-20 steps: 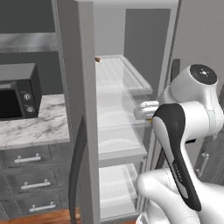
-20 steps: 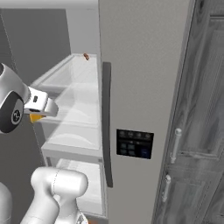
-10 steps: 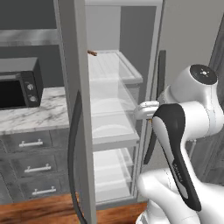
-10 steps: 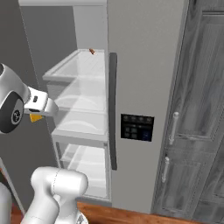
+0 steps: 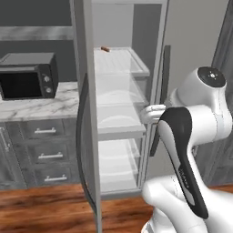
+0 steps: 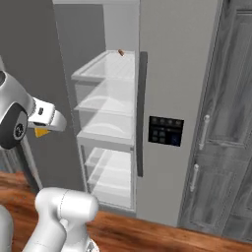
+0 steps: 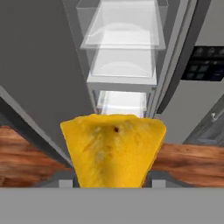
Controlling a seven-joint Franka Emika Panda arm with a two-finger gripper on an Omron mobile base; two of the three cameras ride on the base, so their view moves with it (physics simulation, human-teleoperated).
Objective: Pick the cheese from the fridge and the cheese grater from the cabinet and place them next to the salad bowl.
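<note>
My gripper (image 7: 111, 183) is shut on the cheese (image 7: 113, 148), a yellow-orange wedge that fills the lower middle of the hand view. In the right base view a corner of the cheese (image 6: 42, 132) pokes out under the white hand, where the gripper (image 6: 48, 126) hangs left of the fridge. The fridge (image 6: 172, 74) stands open ahead, its glass shelves (image 5: 118, 98) bare and its door (image 5: 86, 113) swung toward me on the left. The hand is in front of the shelves, outside the fridge. The cheese grater, the cabinet and the salad bowl are out of view.
A black microwave (image 5: 27, 75) sits on a marble counter (image 5: 41, 107) above drawers (image 5: 45, 150), left of the fridge door. Tall grey wood-grain doors (image 6: 221, 123) stand to the right. A small brown item (image 5: 105, 48) lies on the top shelf. Wooden floor (image 6: 147, 236) lies below.
The whole picture has shifted: the base has drawn back from the fridge, which now looks farther off. The cheese stays in the gripper.
</note>
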